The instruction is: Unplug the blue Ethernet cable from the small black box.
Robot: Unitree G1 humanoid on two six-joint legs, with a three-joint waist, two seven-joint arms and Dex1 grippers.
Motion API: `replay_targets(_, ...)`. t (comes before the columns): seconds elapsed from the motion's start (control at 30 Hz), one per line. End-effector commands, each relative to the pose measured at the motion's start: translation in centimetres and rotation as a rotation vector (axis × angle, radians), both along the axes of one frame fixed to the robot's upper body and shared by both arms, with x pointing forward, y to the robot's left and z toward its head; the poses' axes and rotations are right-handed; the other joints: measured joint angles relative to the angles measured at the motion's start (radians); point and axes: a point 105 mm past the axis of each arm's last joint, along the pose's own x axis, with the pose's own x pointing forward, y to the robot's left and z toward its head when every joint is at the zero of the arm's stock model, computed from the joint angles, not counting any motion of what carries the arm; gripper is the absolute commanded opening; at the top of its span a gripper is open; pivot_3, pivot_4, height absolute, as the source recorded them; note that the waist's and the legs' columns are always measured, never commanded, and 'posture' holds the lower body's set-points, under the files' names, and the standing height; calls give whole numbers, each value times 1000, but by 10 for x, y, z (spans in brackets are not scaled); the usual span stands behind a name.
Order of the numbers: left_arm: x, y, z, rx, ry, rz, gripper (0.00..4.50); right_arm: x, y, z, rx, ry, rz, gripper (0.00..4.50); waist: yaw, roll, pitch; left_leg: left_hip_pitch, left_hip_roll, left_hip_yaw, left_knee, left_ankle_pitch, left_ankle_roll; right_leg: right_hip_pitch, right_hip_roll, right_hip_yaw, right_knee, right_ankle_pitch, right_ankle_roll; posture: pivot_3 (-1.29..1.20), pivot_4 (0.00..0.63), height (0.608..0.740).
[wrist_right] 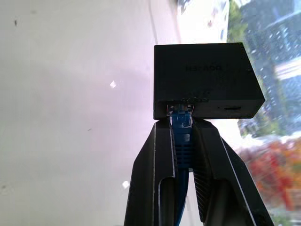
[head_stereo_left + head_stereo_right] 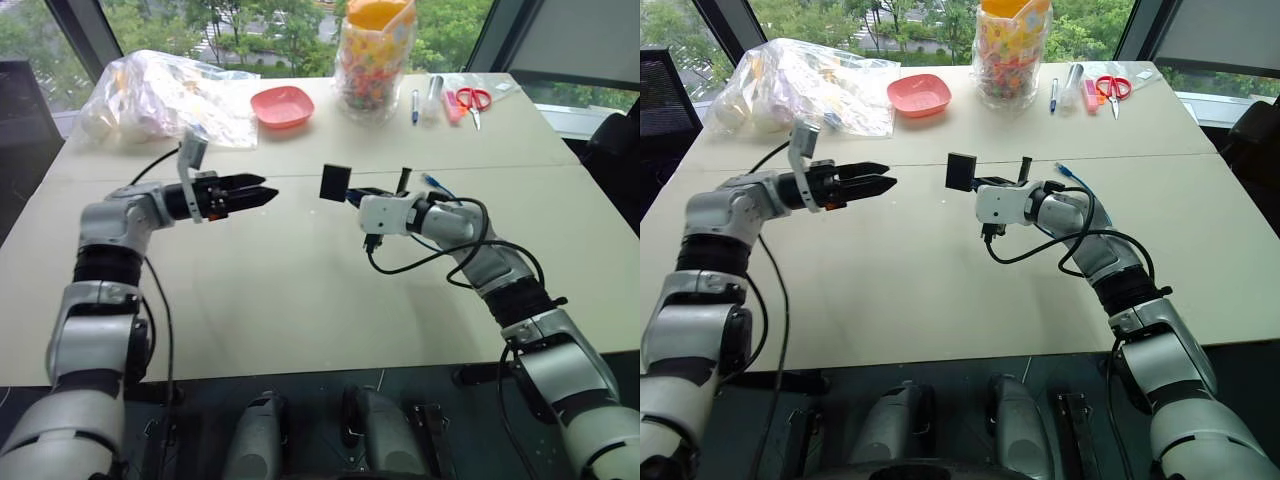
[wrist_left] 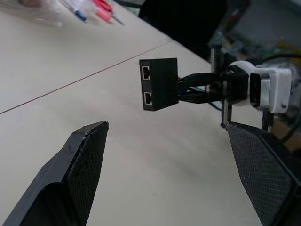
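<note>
On the left, the left gripper is held level above the table, its 2 black fingers spread wide with nothing between them, tips aimed at the box.

In the middle, the small black box is carried in the air over the table, well apart from those open fingers. It looks like light, stiff matte plastic, probably a bit slick, so it's best taken across its 2 flat faces and not by the corners. 2 empty ports are seen on the edge facing the left gripper.

To the right, the right gripper is clamped narrow on the blue cable just behind the plug, which is seated in the box's rear edge. The cord is thin and floppy and the clear plug's latch looks breakable, so a pull on the cord alone isn't advised; the plug body is the place to hold.

Some faint raised lettering is seen on the box face, but it can't be read.
</note>
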Motion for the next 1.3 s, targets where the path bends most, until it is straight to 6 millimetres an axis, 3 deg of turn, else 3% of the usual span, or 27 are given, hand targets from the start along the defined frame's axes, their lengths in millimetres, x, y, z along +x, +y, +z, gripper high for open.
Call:
replay_targets(0.03,10,-4,14,-44,-35,-2,4171,-11,8,29,52,-103,52,47,-2,0,0,0,0,0,0,0,0,0,0,0,0,0,0,0,150,740)
replay_targets(0.17,18,-25,21,-61,-55,-19,4171,-18,12,31,66,-107,65,47,1,-1,0,0,0,0,0,0,0,0,0,0,0,0,0,0,150,740)
replay_targets(0.37,16,-47,25,-45,-70,-103,4171,-28,19,33,76,-118,79,47,2,-1,0,0,0,0,1,0,0,1,-1,0,0,0,0,0,150,740)
replay_targets(0.47,12,-50,27,-73,-61,-150,3420,-29,20,32,85,-109,70,0,1,-1,0,0,0,0,1,0,0,0,-1,0,0,0,0,0,150,740)
replay_targets(0.7,8,-50,31,-109,-48,-179,526,-30,18,32,84,-107,58,0,1,-1,0,0,0,-1,1,0,0,0,-1,0,1,0,0,0,150,740)
replay_targets(0.83,11,-49,30,-98,-55,-156,470,-30,17,32,83,-100,57,0,2,-1,0,0,0,-1,1,0,0,0,-1,0,1,0,0,0,150,740)
replay_targets(1.0,11,-48,24,-102,-42,-148,470,-31,18,34,93,-83,59,2371,2,-1,0,0,0,-1,1,0,0,0,-1,0,1,0,0,0,150,740)
replay_targets(1.03,11,-46,23,-106,-38,-140,470,-30,15,35,90,-89,38,3027,2,-1,0,0,0,-1,1,0,0,0,-1,0,1,0,0,0,150,740)
replay_targets(1.07,13,-42,25,-138,-30,-119,470,-31,2,30,103,-55,-14,3285,2,-1,0,0,0,-1,1,0,0,0,-1,0,1,0,0,0,150,740)
replay_targets(1.17,16,-25,34,-260,-10,-63,470,-43,-33,33,504,156,-166,3285,7,-2,0,0,0,-2,1,0,1,1,-1,-1,1,0,0,0,150,740)
replay_targets(1.3,13,-15,46,-400,23,-68,470,-72,-31,39,1179,621,-90,3285,1,-2,0,0,1,-4,1,0,1,0,-1,0,2,2,-3,0,150,740)
